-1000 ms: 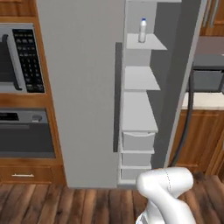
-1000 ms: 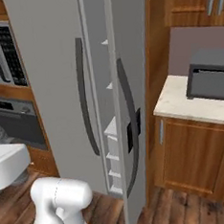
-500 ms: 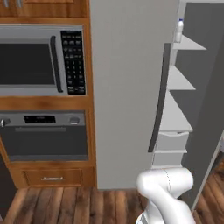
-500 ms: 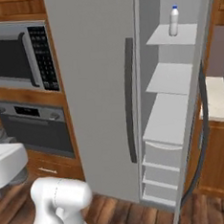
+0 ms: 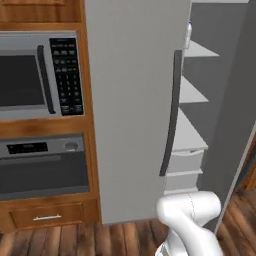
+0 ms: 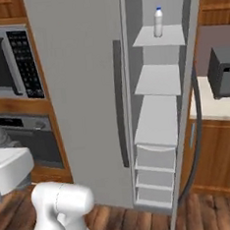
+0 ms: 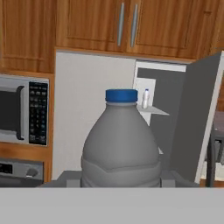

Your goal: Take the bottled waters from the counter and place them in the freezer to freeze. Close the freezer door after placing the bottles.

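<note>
The grey bottle [image 7: 120,144] sits upright in the tool, its blue cap on top, filling the near hand view. The white bottle [image 6: 158,22] stands on the open freezer's [image 6: 161,113] top shelf, right of the microwave [image 5: 37,75].

A home kitchen: microwave [image 5: 40,75], built-in oven [image 5: 45,165], fridge [image 6: 80,90], wooden cabinets [image 7: 127,26].
</note>
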Controlling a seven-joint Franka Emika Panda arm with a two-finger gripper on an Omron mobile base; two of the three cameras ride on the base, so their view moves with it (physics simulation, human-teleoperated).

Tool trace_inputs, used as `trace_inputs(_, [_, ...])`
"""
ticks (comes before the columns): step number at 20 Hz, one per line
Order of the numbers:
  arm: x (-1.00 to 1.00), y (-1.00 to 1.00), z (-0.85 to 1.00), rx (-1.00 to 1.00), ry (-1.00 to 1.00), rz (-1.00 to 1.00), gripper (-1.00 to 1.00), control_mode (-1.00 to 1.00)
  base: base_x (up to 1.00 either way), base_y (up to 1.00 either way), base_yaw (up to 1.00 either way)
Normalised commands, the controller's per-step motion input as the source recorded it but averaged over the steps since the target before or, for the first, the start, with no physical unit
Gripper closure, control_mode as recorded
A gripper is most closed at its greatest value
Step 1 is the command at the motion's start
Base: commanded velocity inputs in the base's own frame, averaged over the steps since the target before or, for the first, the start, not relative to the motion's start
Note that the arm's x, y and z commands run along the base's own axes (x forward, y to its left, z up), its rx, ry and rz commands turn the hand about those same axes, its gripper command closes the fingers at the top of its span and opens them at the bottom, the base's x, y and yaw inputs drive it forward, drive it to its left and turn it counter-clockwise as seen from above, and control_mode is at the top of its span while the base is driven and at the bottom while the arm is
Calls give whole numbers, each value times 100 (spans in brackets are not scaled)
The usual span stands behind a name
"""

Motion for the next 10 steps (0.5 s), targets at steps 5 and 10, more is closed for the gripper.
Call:
trace_inputs(5, [0, 0, 0, 0, 0, 0, 100, 100, 43, 0, -42])
trace_inputs(10, [0, 0, 0, 0, 0, 0, 100, 100, 54, 5, -32])
